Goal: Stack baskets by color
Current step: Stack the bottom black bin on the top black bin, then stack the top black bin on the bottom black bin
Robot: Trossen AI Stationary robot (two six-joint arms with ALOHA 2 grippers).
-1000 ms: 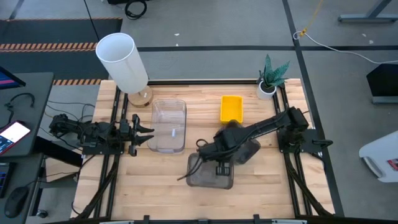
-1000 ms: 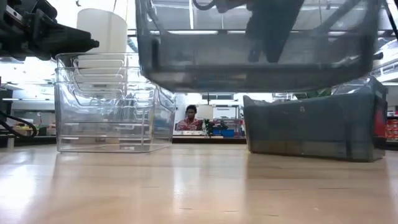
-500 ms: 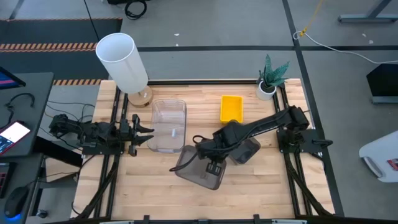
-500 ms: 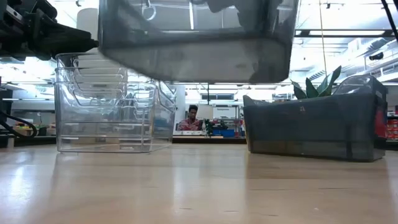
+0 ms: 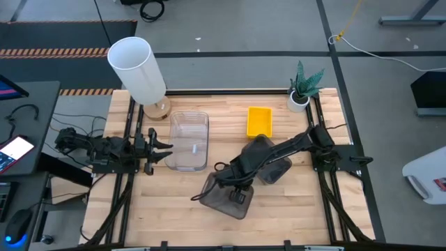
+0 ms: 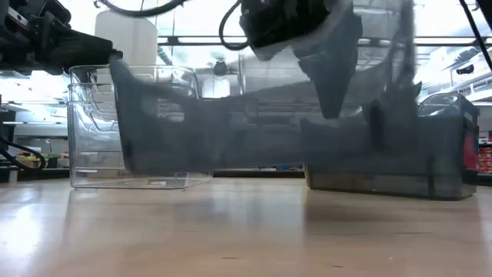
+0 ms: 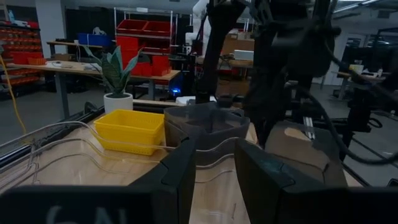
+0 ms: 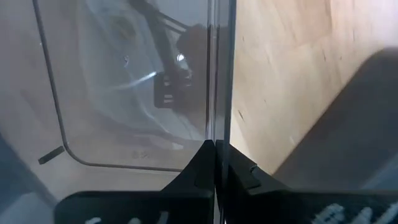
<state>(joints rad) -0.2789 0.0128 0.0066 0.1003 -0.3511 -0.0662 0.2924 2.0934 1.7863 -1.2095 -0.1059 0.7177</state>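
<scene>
On the wooden table (image 5: 153, 209), largest first: tall white cylinder (image 5: 136, 68) at back-left corner, standing just behind the clear basket stack (image 5: 189, 141), which sits left of centre. Right arm reaches in from the right side toward table centre-front; right gripper (image 5: 237, 193) has its fingers pressed together on the thin wall of a dark grey basket (image 5: 224, 198), clamped on the rim. That basket hangs tilted, off the tabletop per low view, w/ one end dipping toward the clear stack. A second dark grey basket (image 5: 276, 169) rests on the table just right of it, partly under the right arm; low view shows it flat on the wood. Yellow basket (image 5: 259, 121) sits behind the grey ones, near back-right, well apart from the clear stack. Small potted plant (image 5: 302, 88) at back-right corner. Left gripper (image 5: 162, 150) waits at the left edge, just beside the clear stack, fingers apart w/ nothing between them.
</scene>
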